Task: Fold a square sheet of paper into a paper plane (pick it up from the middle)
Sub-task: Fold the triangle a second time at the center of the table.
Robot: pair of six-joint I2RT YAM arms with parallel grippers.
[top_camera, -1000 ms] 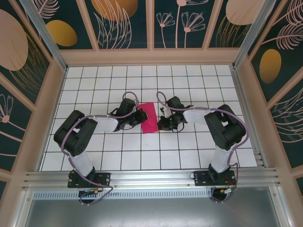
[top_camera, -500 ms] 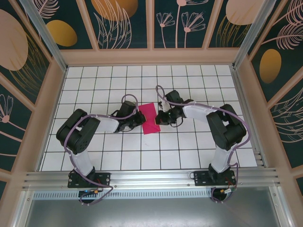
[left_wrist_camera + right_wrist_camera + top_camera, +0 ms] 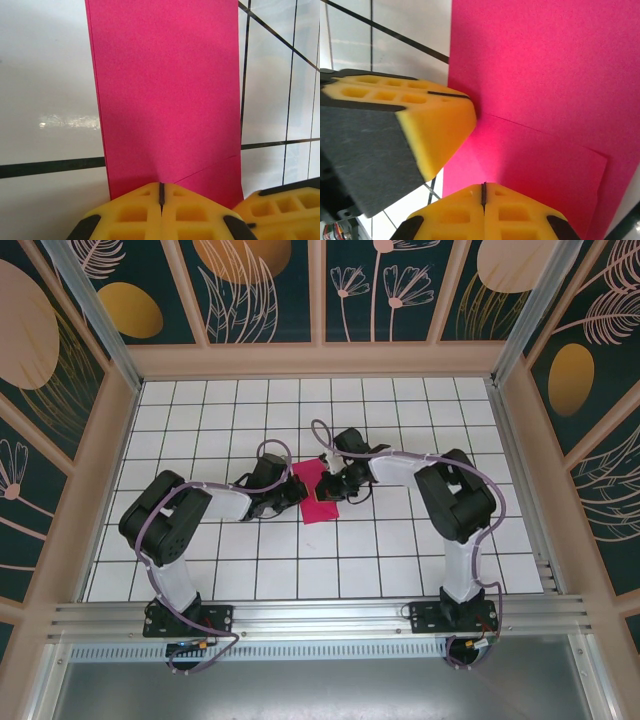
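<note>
The white gridded desk looks glossy. It throws back a glare in the left wrist view, so expect anything thin to skate on it.

The square sheet of paper lies flat at the centre of the top view. It is now a narrow magenta strip running from upper left to lower right between the two arms. Judge it as nearly weightless and limp. It will likely hold a crease once pressed, buckle if you shove it from one end, and slide unless something pins it.

Your left claw is clenched with its yellow pads meeting in a thin seam, the tips down at the strip's near end. Your right claw is clenched the same way, touching the strip from the opposite side. Neither seam shows any paper gripped in it.

Between them a small corner flap is turned over, its edge a slanting line across the strip.

For the lift, go for the middle of the strip as the task asks. One tip pinning while the other works under a long edge should suit you best, and use light pressure, since thin paper tears and dents easily.
</note>
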